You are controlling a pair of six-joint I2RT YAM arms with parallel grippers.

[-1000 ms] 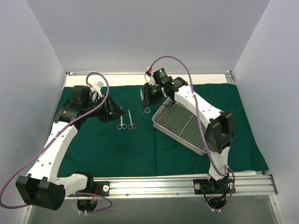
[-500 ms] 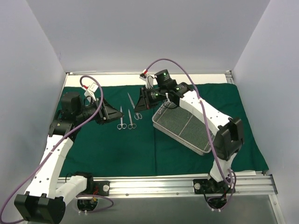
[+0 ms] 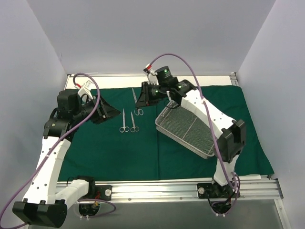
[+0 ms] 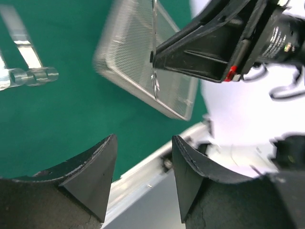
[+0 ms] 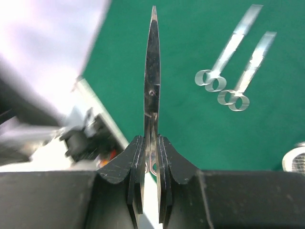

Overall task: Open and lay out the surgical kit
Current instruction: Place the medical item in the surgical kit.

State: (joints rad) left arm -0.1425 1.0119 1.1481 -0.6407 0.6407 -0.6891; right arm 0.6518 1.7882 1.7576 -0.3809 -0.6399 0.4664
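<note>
Main risk for you: the R gripper (image 5: pixel 151 160) pinched the held scissors (image 5: pixel 152 71) just below the pivot, w/ the whole blade length sticking out free. They could've swivelled or slipped in the pads on the way down & landed crooked, or across the two scissors (image 3: pixel 129 122) lying side by side on the green drape (image 3: pixel 105 152). The arms were close too: the L gripper (image 4: pixel 143 164) sat near 9 o'clock of that pair, so a wide swing could've clipped it. R fingers (image 5: pixel 137 160) were nearly together, clamped on the held scissors, up off the drape at 12 o'clock of the laid pair. L fingers (image 4: pixel 95 167) were well apart, nothing between them, touching nothing. The mesh tray (image 3: pixel 188 131) lay on the drape at 3 o'clock of the pair; couldn't tell if anything was left in it
</note>
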